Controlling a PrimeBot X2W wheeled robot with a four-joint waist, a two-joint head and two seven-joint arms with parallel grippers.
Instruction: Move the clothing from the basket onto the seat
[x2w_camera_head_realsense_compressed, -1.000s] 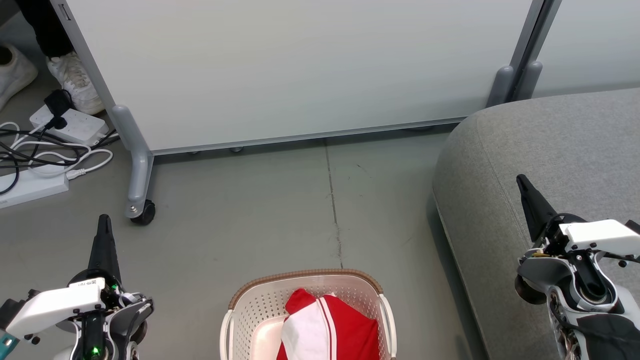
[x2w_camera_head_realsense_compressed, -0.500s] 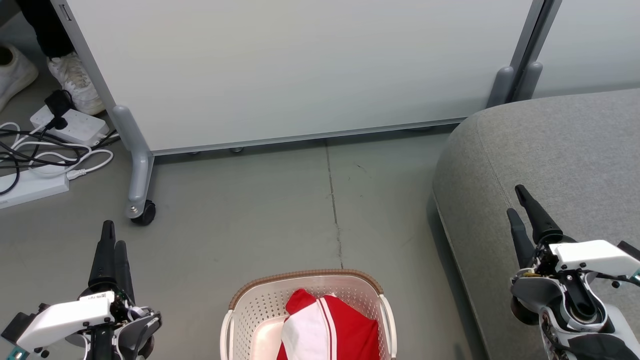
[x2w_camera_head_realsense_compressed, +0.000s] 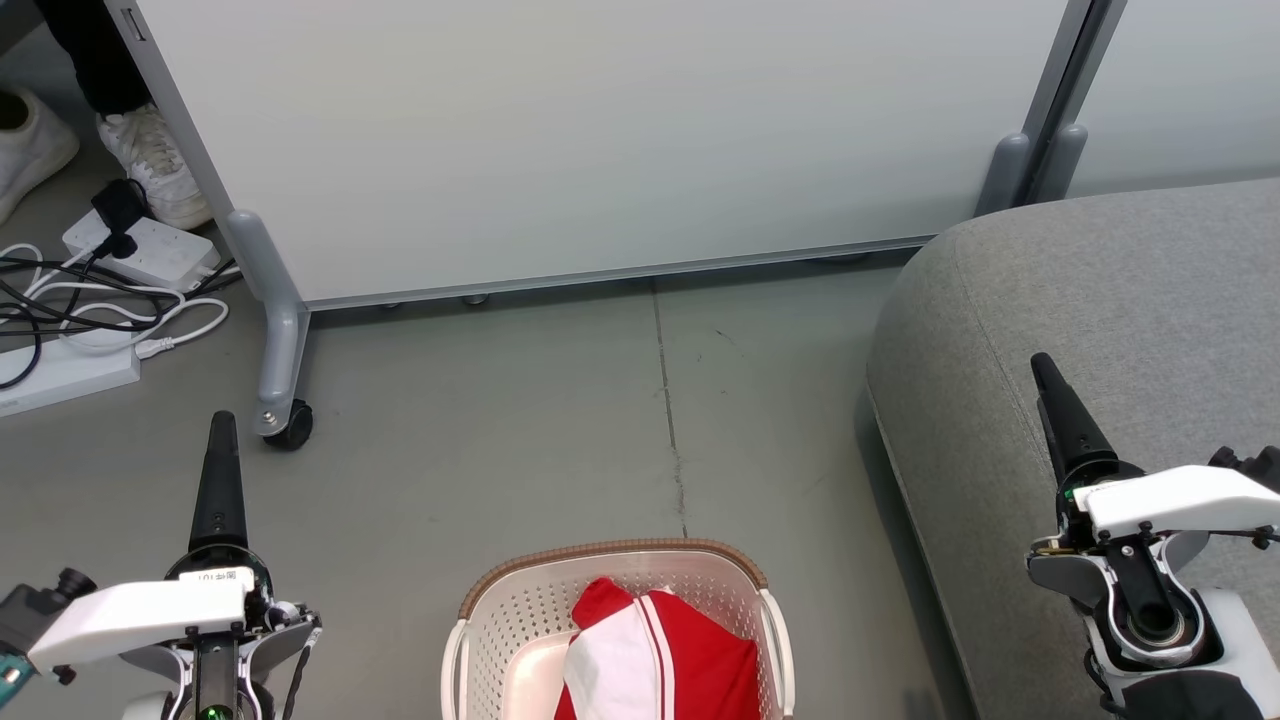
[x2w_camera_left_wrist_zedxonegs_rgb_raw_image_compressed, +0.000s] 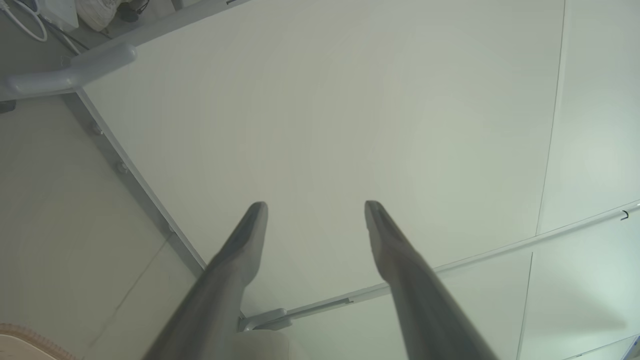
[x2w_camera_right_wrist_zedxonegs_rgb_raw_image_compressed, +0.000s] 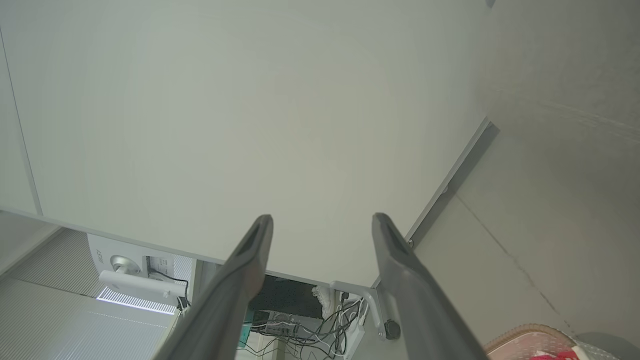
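The clothing (x2w_camera_head_realsense_compressed: 690, 660), red with a white panel and thin white stripes, lies bunched in the cream perforated basket (x2w_camera_head_realsense_compressed: 520, 580) on the floor at the bottom centre of the head view. The grey seat (x2w_camera_head_realsense_compressed: 1100, 290) fills the right side. My left gripper (x2w_camera_head_realsense_compressed: 221, 425) hangs over the floor left of the basket. My right gripper (x2w_camera_head_realsense_compressed: 1042, 365) hovers over the seat near its left edge. Both stand open and empty: the left gripper (x2w_camera_left_wrist_zedxonegs_rgb_raw_image_compressed: 315, 205) and the right gripper (x2w_camera_right_wrist_zedxonegs_rgb_raw_image_compressed: 322, 217) each show a wide gap. A corner of the basket (x2w_camera_right_wrist_zedxonegs_rgb_raw_image_compressed: 525, 335) shows in the right wrist view.
A white partition panel (x2w_camera_head_realsense_compressed: 600, 140) on a grey castor foot (x2w_camera_head_realsense_compressed: 285, 425) stands behind the basket. Power strips and tangled cables (x2w_camera_head_realsense_compressed: 100, 290) lie at the far left, beside a person's white shoe (x2w_camera_head_realsense_compressed: 150, 160). Bare grey floor (x2w_camera_head_realsense_compressed: 560, 420) lies between the panel and the basket.
Both grippers have opened from shut. Each arm shifted a little, and the fingers now line up one behind the other in the head view. Basket and clothing have not moved.
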